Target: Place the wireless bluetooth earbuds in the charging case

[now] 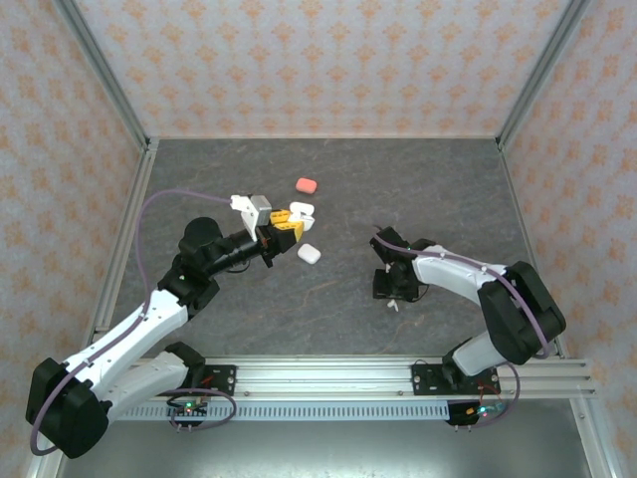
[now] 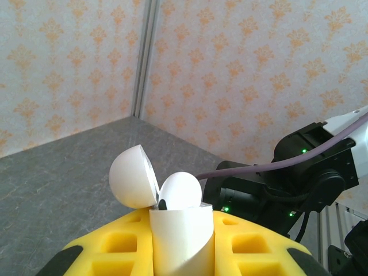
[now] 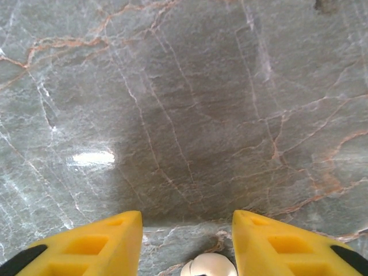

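Left end effector (image 1: 286, 225) is clamped tight on the open white charging case (image 2: 181, 241), lid (image 2: 133, 177) flipped back to the left. There's a rounded white piece in the case mouth, can't tell if it's a bud. Close by on the surface (image 1: 418, 189): pink case (image 1: 306, 185) on the far side, closed white case (image 1: 309, 253) on the near side. Right end effector (image 3: 187, 217) points down at the surface, fingers partly apart, gripping nothing. One white earbud (image 3: 210, 265) lies on the surface between them, nearer the right finger.

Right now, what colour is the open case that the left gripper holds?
White. The case shows best in the left wrist view.
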`<action>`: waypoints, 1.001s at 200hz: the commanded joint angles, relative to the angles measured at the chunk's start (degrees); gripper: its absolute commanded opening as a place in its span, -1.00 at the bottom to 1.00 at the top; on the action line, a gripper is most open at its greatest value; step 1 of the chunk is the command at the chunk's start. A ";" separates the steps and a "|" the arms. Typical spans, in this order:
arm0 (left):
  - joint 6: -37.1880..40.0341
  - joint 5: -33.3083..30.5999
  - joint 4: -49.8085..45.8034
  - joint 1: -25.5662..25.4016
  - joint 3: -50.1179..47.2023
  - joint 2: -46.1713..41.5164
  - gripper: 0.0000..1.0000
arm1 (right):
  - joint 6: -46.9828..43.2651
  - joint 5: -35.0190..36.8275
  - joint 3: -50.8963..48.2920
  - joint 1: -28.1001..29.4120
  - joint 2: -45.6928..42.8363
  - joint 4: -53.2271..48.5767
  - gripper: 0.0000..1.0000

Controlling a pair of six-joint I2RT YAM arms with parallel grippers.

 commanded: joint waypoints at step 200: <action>0.96 -1.35 2.96 -0.28 -0.02 -0.43 -1.00 | 1.21 1.83 -0.44 3.59 0.99 -1.97 -0.39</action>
